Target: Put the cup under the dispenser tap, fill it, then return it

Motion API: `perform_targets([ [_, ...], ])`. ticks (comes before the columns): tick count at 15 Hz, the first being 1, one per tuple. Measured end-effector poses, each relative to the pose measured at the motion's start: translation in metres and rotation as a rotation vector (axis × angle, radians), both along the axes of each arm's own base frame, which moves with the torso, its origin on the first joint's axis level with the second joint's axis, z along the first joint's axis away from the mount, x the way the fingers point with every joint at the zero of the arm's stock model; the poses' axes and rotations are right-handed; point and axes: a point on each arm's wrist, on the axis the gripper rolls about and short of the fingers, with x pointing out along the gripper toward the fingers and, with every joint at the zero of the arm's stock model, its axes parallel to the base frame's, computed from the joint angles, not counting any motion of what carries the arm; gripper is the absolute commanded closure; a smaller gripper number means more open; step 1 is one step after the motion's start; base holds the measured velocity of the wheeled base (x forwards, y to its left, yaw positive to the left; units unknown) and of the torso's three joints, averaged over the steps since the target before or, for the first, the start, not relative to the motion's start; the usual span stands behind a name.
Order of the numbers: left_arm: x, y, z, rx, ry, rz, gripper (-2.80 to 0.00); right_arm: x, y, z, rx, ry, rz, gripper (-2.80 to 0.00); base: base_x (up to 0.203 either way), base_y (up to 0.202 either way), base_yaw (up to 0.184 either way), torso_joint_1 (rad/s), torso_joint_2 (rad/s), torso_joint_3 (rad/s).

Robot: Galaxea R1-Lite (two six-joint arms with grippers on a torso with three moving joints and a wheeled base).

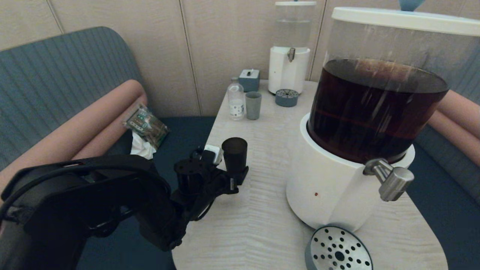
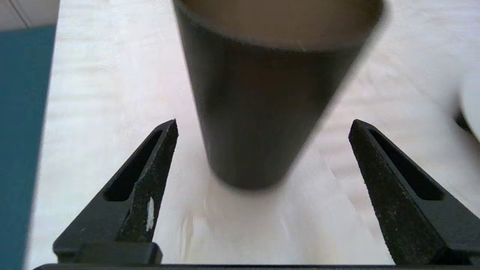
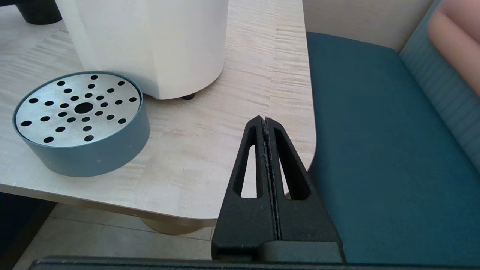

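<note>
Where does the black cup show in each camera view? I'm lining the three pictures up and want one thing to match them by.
Head view: the black cup stands on the table's left edge, at the left gripper.
Left wrist view: the cup fills the top centre, between the open fingers, untouched.
Right wrist view: only a dark base in the top corner, likely the cup.
Shared landmark: the pale wood table.

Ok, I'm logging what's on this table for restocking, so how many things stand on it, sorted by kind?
Dispensers: 2, big dark-liquid dispenser, small clear-liquid dispenser
Drip trays: 2, near drip tray, far drip tray
Cups: 2, black cup, grey-green cup
Bottles: 1, clear bottle
Boxes: 1, small blue-grey box
Total: 8
</note>
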Motion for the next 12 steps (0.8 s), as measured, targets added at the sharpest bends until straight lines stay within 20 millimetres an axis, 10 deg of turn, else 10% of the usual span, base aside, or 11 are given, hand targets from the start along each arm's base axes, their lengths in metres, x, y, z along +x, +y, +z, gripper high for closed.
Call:
perform_targets([
  [12,-0.117,0.048,0.074,-0.028,-0.049,-0.049,-2.80,0.000,0.000,0.000,0.000,0.000,0.000,0.00,0.000,0.000,0.000,0.000,0.00,0.000],
])
